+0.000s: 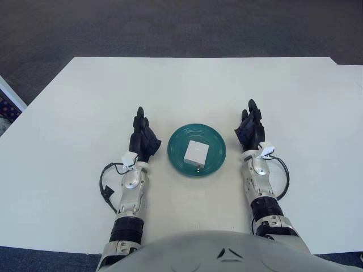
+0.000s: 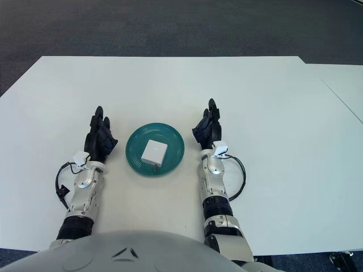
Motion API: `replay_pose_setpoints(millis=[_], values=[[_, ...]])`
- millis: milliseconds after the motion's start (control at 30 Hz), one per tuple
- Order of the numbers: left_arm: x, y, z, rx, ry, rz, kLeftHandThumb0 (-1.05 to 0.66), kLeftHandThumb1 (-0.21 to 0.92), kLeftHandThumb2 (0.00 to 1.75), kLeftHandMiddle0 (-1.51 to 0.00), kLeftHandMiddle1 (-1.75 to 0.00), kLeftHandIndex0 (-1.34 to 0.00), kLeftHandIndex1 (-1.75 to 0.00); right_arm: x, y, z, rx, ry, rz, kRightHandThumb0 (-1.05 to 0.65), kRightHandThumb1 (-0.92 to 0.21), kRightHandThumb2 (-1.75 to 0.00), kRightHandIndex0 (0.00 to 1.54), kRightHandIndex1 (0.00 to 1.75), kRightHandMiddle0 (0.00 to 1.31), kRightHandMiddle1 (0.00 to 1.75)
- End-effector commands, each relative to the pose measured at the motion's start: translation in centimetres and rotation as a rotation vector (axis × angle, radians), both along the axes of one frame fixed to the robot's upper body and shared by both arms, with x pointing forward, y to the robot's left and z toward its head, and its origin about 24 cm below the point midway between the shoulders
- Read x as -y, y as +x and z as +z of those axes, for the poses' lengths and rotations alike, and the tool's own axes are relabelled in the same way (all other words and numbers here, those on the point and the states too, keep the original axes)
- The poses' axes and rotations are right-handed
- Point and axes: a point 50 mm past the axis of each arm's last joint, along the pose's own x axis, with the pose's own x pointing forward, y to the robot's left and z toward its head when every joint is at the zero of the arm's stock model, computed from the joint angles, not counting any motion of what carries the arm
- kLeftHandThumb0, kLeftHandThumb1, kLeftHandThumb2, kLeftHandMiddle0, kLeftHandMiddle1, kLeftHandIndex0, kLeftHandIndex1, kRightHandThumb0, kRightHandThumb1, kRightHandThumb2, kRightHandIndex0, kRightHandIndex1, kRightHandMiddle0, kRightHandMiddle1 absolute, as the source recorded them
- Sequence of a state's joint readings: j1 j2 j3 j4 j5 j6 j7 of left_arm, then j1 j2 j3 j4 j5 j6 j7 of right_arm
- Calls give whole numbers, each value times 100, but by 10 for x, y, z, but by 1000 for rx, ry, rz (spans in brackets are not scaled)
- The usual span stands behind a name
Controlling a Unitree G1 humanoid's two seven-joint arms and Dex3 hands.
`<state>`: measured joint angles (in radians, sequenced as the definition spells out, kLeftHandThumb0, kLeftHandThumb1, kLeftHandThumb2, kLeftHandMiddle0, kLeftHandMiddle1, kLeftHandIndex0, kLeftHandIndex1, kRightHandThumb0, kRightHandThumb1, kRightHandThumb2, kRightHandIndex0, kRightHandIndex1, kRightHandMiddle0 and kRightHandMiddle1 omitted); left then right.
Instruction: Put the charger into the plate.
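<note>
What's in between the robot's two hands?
The green plate, with the white charger lying in it, sits between the left hand and right hand. Both eye views show it.

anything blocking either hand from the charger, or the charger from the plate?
Nothing visible. The charger already lies in the plate. The left hand and right hand flank the plate, fingers extended, holding nothing, with only bare table between them and it.

Bare table [image 1: 187,85] all around plate [image 1: 177,148]
</note>
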<state>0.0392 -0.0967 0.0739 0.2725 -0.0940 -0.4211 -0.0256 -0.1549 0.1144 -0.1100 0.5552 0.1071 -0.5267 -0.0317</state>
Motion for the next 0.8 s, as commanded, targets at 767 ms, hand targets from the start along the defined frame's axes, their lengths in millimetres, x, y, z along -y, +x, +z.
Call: replay_pose_setpoints(millis=[767], values=[[21, -12, 5, 131, -7, -133, -104, 92, 123, 0, 0, 0, 0, 12, -25, -20, -73, -56, 156, -98, -92, -106, 0, 0, 0, 6]])
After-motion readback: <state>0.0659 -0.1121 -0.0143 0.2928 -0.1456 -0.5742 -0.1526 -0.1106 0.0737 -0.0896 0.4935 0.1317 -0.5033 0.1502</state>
